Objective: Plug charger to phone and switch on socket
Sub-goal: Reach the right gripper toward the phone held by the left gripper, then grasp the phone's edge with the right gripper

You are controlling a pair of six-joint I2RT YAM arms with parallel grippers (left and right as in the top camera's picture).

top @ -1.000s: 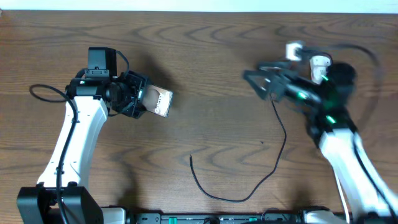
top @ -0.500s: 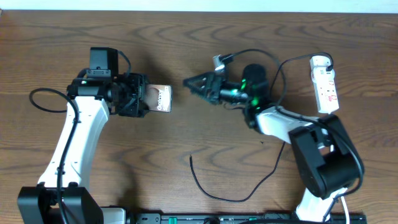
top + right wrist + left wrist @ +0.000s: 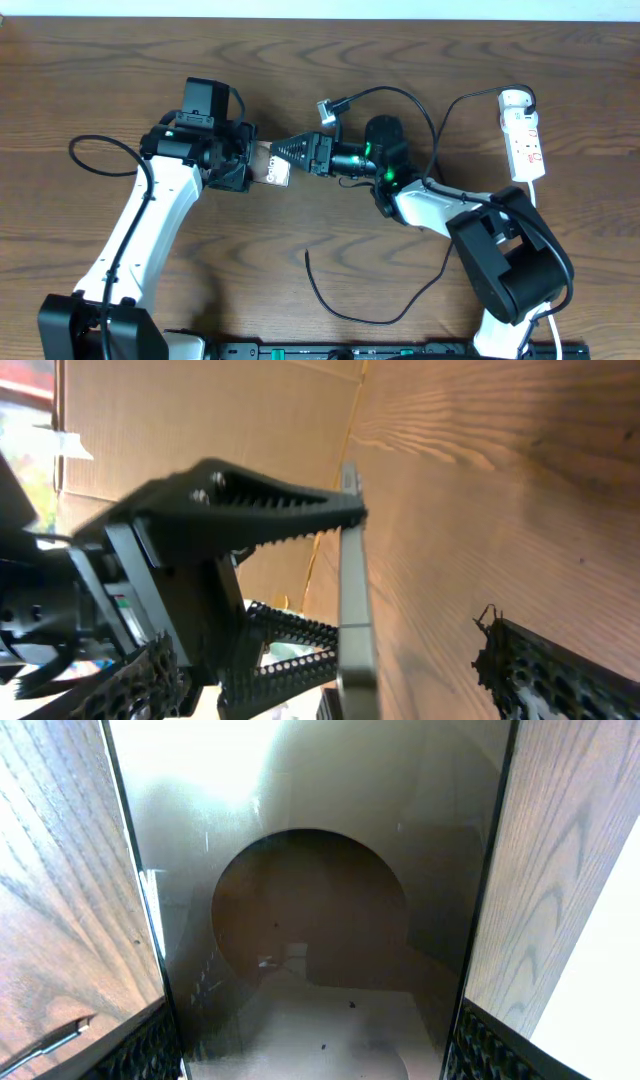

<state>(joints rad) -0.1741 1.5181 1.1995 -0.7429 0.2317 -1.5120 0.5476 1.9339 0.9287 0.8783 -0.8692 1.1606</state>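
Observation:
My left gripper [image 3: 245, 165] is shut on the phone [image 3: 270, 168], a dark brown slab held above the table; the slab fills the left wrist view [image 3: 310, 920] between my left fingers [image 3: 320, 1050]. My right gripper [image 3: 285, 153] is open and points left, its tips at the phone's free end. In the right wrist view the phone [image 3: 356, 600] shows edge-on between my spread right fingers [image 3: 330, 670]. The charger [image 3: 345, 315], a thin black cable, lies curved on the table with its free tip [image 3: 307, 256] below the grippers. The socket [image 3: 525, 140] is a white power strip at the far right.
A looping black robot cable [image 3: 400, 95] arcs over the right arm. The left arm's cable [image 3: 95, 150] loops out at the left. The wooden table [image 3: 300, 60] stretches behind both arms.
My right arm has swung from the power strip leftward across the table to the phone. My left arm has moved right with the phone in its grip.

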